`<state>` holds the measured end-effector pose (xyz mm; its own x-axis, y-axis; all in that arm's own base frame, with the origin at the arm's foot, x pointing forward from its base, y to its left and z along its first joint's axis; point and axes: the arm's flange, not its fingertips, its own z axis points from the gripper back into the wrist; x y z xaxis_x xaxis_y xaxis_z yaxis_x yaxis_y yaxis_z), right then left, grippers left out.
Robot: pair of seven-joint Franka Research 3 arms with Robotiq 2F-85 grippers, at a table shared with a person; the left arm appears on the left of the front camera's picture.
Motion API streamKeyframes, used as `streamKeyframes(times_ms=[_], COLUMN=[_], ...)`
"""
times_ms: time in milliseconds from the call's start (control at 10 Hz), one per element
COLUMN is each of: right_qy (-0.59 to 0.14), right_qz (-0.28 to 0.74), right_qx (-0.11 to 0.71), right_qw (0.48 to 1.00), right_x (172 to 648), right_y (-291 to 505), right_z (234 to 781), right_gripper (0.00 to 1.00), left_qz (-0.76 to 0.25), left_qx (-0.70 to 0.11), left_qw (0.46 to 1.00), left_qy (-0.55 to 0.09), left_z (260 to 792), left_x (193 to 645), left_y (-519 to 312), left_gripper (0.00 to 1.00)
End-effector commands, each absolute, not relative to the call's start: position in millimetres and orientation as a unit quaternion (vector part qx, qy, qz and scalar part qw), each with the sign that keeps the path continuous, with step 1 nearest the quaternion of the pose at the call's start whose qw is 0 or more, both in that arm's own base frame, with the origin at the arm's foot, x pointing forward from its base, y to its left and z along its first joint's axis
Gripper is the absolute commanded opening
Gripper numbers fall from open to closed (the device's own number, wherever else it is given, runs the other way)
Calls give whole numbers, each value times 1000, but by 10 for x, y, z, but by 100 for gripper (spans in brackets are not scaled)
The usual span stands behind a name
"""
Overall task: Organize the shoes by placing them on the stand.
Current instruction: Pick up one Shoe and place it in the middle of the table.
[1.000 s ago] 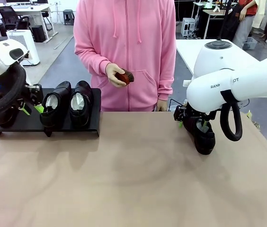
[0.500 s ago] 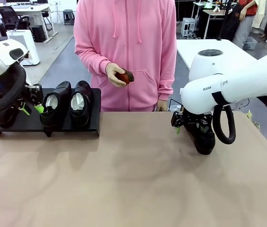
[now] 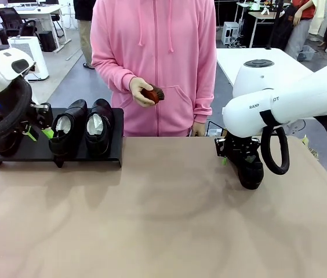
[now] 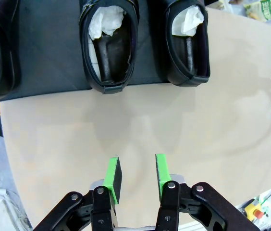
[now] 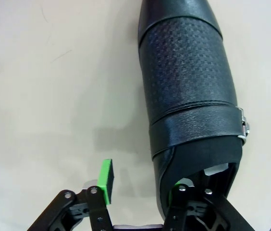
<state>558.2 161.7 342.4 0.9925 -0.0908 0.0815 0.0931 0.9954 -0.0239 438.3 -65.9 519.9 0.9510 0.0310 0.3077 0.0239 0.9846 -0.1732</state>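
Left hand (image 4: 136,174) gapes empty; right hand (image 5: 140,185) straddles the pebbled, buckled shoe (image 5: 189,96) wall, grip unclear

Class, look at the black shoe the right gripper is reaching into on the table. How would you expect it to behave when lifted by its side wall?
The shoe will probably keep its shape: its textured leather upper looks firm. With one finger outside its wall and the other inside the opening, near the heel, the long toe may droop. The glossy leather could be somewhat slippery against the pad.

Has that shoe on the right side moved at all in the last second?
No. The shoe sits at the same spot on the table; the arm above lowered slightly.
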Motion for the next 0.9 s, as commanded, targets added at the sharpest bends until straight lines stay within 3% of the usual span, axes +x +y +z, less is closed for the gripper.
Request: streamKeyframes(times_ms=[0,500,800], right_qy=[-38,-37,-74], right_qz=[-47,-68,-141], right_qx=[-24,-29,0], right_qw=[998,997,987], right_x=[5641,5664,5371], right_y=[1618,1480,1530], right_z=[3462,3565,4041], right_gripper=[0,0,0], left_qz=[3,3,3], left_qx=[-92,-92,-92], left_qw=[983,983,983], left_qy=[-157,-157,-157], left_z=[5209,5209,5209], left_x=[4383,4383,4383], left_y=[-641,-641,-641], left_gripper=[41,41,41])
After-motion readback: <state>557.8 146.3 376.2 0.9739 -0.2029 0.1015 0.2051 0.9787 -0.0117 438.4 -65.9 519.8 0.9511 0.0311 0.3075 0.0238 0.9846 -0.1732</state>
